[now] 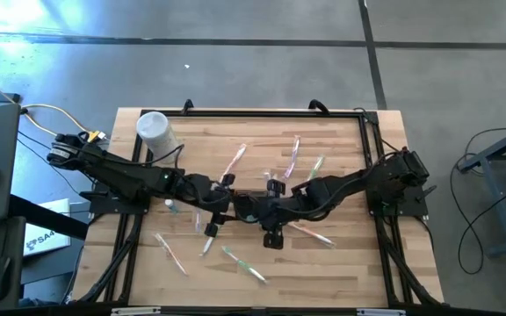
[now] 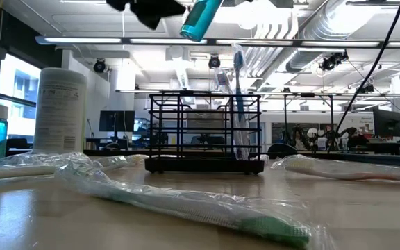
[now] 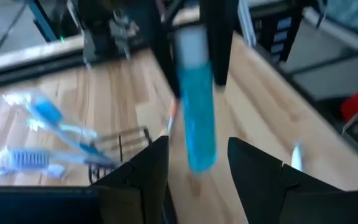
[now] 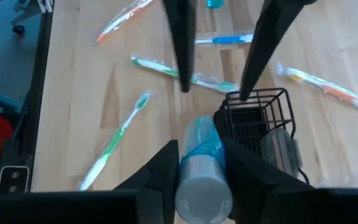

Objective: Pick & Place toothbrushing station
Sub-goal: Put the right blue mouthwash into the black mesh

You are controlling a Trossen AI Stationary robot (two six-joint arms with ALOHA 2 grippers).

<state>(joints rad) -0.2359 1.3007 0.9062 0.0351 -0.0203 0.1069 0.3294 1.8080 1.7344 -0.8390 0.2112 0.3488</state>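
Above the caddy edge, right claw clamps a blue tube; left claw apart.

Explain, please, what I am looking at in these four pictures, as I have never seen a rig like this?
This is a two-armed robot working at a wooden table. One camera looks straight down, one looks level across the tabletop, and one rides on each wrist. On the table lie wrapped toothbrushes, a white container and a black wire caddy with toothbrushes standing in it. At the table's middle, the right gripper holds a blue tube in the air. The left gripper is open near the tube's other end.
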